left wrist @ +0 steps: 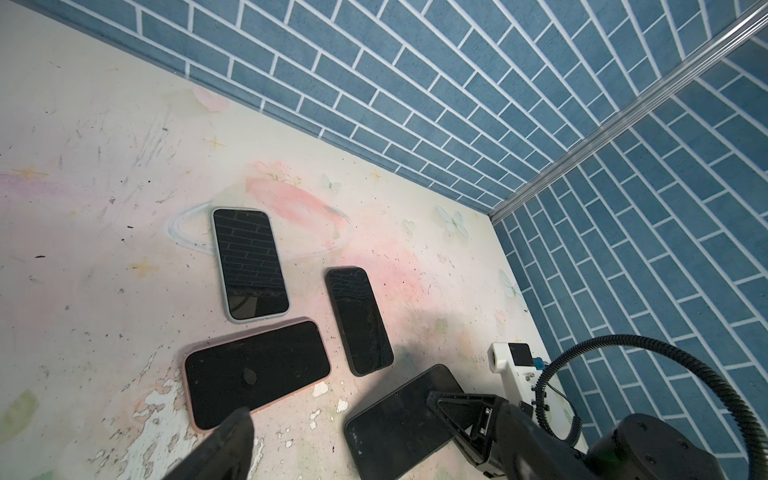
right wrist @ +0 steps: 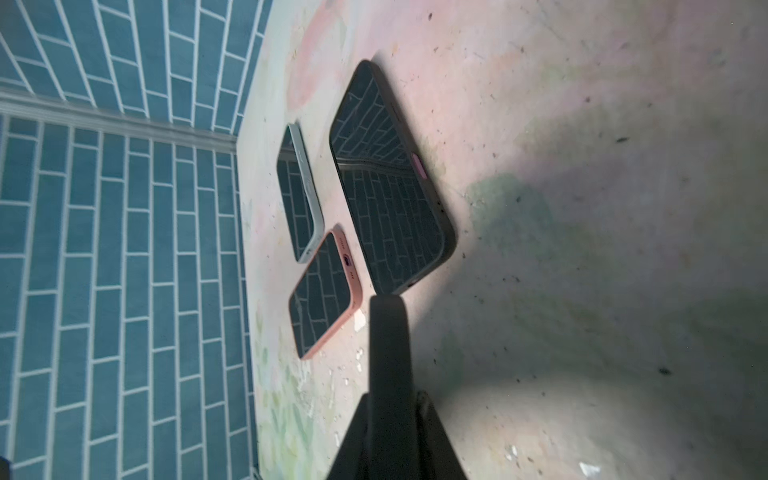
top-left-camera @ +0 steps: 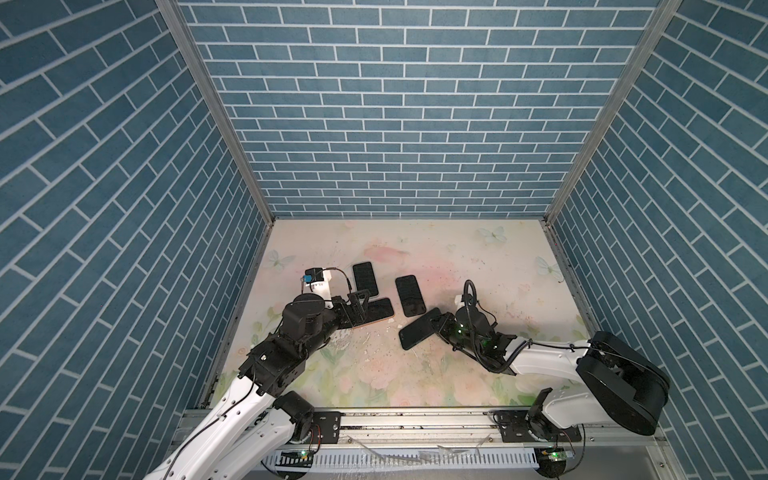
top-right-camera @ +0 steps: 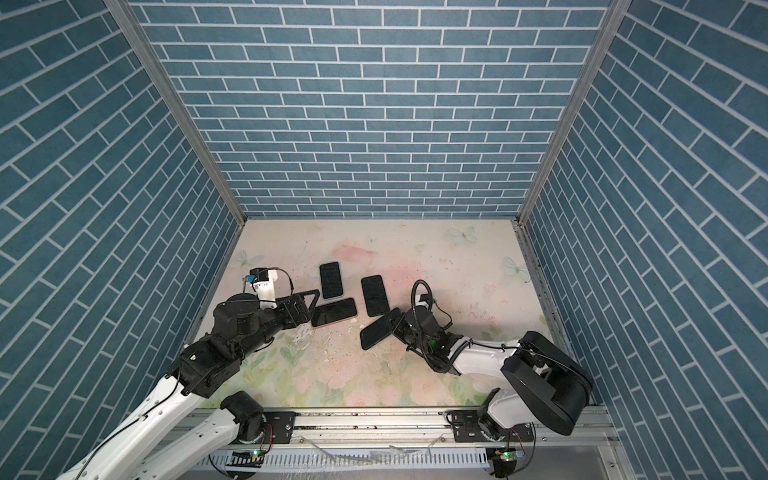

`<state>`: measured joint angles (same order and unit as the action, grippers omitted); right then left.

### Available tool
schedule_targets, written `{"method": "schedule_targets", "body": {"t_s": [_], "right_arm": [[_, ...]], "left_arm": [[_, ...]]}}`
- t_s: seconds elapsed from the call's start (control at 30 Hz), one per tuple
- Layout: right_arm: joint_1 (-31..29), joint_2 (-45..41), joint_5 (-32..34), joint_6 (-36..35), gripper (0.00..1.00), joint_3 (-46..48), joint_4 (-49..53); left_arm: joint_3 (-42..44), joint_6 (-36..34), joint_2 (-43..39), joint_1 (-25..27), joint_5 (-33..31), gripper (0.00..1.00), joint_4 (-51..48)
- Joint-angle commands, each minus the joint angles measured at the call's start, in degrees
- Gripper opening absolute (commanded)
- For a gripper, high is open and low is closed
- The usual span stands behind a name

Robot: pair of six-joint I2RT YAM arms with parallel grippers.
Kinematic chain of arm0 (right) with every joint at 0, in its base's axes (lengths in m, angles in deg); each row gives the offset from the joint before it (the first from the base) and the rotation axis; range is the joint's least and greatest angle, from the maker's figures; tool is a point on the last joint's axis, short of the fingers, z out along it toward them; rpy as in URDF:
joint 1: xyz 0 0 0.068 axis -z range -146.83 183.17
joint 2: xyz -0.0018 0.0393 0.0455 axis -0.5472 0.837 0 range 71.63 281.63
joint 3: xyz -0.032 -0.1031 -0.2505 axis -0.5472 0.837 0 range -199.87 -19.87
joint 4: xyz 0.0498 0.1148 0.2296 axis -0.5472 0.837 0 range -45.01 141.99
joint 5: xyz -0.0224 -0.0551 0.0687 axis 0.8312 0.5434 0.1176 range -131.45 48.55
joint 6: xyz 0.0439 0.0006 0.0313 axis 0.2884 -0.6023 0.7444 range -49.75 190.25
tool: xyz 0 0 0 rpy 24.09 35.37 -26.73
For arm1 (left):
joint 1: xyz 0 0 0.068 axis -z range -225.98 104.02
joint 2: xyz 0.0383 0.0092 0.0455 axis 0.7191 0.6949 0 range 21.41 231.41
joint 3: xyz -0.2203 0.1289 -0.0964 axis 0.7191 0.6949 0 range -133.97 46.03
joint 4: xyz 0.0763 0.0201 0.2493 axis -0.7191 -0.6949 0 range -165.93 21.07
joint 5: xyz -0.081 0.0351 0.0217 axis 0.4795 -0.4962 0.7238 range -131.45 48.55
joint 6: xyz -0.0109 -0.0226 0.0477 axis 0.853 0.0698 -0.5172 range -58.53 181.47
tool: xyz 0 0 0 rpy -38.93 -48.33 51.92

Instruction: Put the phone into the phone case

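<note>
The dark phone point(top-left-camera: 417, 330) is held by one end in the right gripper point(top-left-camera: 438, 324), fingers narrow on it. It is tilted over the table point(top-left-camera: 478, 257), near the black-cased phone point(top-left-camera: 410, 295). The left gripper point(top-left-camera: 358, 308) stands wide over the pink-cased phone point(top-left-camera: 377, 310).

Risk noted: with an end grip, the phone may pivot or slip onto its neighbours.

No empty case can be made out. It cannot be told whether the held phone is bare or how firmly it is gripped.

Black phone point(right wrist: 388, 353) blurred in right pincer point(right wrist: 393, 401)
</note>
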<state>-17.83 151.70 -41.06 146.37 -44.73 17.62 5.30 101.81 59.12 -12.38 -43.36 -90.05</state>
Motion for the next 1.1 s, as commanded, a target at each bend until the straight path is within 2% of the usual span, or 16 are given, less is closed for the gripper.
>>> {"method": "schedule_targets", "body": {"t_s": [0.0,0.2,0.43,0.63,0.77,0.9,0.97,1.07], "right_arm": [[-1.5,-3.0,2.6,-0.7,0.27,-1.5,10.2],[-1.9,-9.9,7.5,-4.4,0.43,-3.5,24.8],[-2.0,-13.1,12.8,-10.4,0.63,-9.5,40.4],[-1.9,-16.6,18.9,-16.5,0.7,-13.3,49.5],[-1.4,-20.5,28.9,-28.4,0.68,-20.0,56.8],[1.6,-25.4,42.4,-43.6,0.65,-25.3,58.4],[6.5,-28.9,43.7,-52.5,0.64,-24.3,52.7],[17.8,-33.2,37.4,-58.9,0.62,-20.1,44.5]], "left_arm": [[0.3,-0.5,-0.4,-0.3,-0.9,0.93,-1.3],[0.3,-0.6,-0.8,-0.4,-1.8,0.93,-1.6],[-1.3,-2.0,-0.9,-0.4,-3.7,0.93,-4.1],[-4.1,-5.1,-0.9,-0.5,-7.8,0.93,-8.3],[-6.6,-9.0,-0.6,-0.7,-15.3,0.93,-11.9],[-7.5,-14.9,0.2,-1.5,-27.7,1.0,-13.8],[-6.8,-19.1,0.8,-3.8,-31.9,0.99,-12.5],[-3.6,-24.0,2.3,-10.2,-30.1,1.0,-7.8]]}}
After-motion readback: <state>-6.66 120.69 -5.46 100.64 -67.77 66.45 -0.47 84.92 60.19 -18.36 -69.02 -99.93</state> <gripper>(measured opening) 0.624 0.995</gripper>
